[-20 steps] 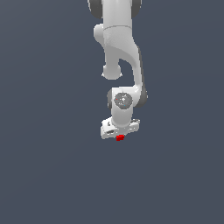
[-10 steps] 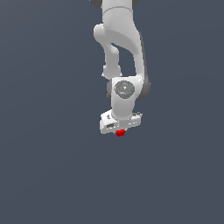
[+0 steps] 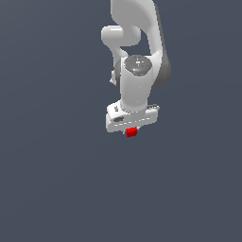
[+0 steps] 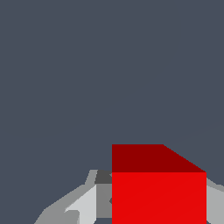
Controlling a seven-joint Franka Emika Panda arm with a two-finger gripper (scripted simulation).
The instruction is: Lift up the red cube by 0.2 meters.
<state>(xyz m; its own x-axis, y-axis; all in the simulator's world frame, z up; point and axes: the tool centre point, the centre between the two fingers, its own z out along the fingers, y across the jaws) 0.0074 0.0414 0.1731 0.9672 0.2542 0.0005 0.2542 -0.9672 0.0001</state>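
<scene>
The cube point(image 3: 132, 132) is held directly beneath the hand point(image 3: 132, 128) — clamped between the fingers point(image 4: 83, 205), clear of the counter point(image 3: 56, 189) — so only a straight upward lift is judged needed.

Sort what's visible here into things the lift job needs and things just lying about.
Belongs to the job:
- red cube, sitting between the fingers
- hand, shut on the cube, with the white arm above it

Just lying about:
- nothing; both views show only a plain grey backdrop around them

Downward-pointing claw point(image 3: 131, 128) clamped, arm upright
</scene>
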